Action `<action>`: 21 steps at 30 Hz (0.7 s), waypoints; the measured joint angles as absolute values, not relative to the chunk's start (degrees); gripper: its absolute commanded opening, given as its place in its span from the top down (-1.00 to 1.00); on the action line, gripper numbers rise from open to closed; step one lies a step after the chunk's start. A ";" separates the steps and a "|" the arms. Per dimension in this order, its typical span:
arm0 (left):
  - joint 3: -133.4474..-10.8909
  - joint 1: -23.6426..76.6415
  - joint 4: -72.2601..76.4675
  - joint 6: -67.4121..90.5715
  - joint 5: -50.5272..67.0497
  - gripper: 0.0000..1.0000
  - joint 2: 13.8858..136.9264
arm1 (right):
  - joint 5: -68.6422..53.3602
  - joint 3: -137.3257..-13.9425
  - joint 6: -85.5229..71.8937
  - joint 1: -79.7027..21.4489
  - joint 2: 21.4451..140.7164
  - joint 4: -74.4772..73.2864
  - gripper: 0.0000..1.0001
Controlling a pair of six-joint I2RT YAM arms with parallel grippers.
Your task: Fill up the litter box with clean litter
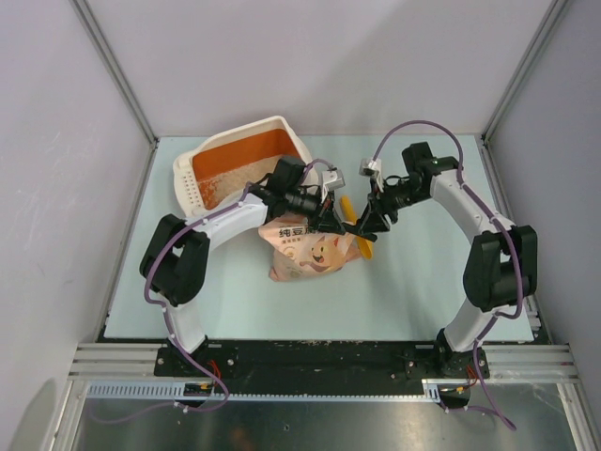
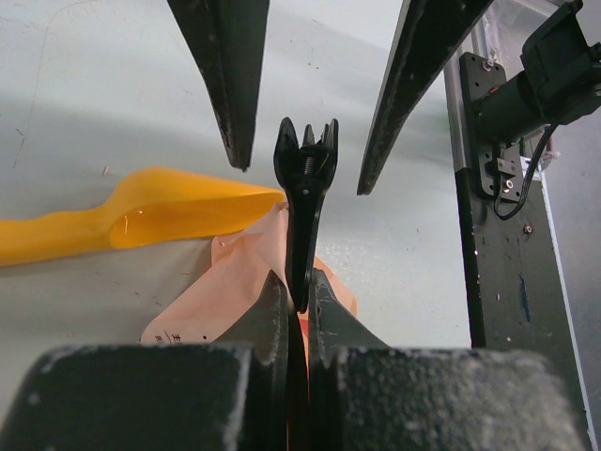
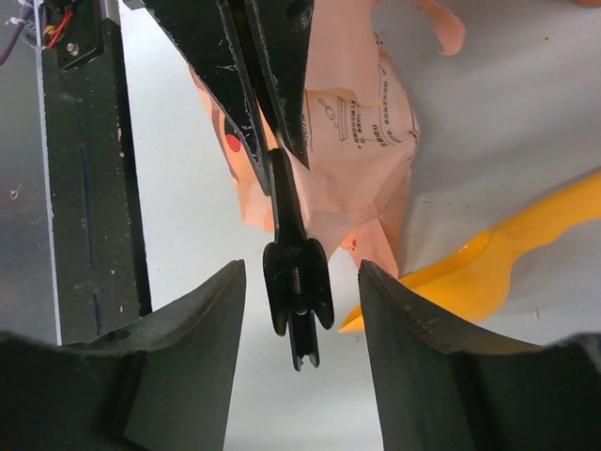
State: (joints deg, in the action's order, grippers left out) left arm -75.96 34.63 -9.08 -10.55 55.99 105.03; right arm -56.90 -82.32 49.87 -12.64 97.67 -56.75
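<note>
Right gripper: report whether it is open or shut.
Open. The right gripper has its jaws wide apart, either side of the clip that the left gripper pinches.

We see 1 pink-beige printed bag (image 1: 305, 249) on the desk (image 1: 423, 291), a yellow scoop (image 2: 169, 211) beside it (a black clip (image 2: 305, 178) at its edge).

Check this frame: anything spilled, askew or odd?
No obvious spill. The litter box sits skewed to the table's edges, the bag lies crumpled on its side against the scoop, and the left gripper pinches a black clip inside the open right gripper.
</note>
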 measured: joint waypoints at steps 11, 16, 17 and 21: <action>-75.96 34.63 -9.08 -10.52 55.92 0.77 105.03 | -57.47 -82.91 49.56 -13.54 99.37 -57.25 0.35; -75.96 34.54 -8.69 -10.52 55.72 0.61 105.03 | -57.52 -83.50 49.54 -13.34 99.39 -57.67 0.77; -75.96 34.54 -8.60 -10.55 55.72 0.47 105.03 | -57.54 -83.66 49.54 -13.30 99.44 -57.80 0.93; -75.96 34.54 -8.19 -10.57 55.40 0.30 105.03 | -57.67 -85.34 49.78 -12.58 99.77 -59.53 1.00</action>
State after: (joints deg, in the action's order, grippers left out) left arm -75.96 34.54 -8.19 -10.57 55.40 105.03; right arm -57.67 -85.34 49.78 -12.58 99.77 -59.53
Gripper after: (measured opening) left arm 0.292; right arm 0.325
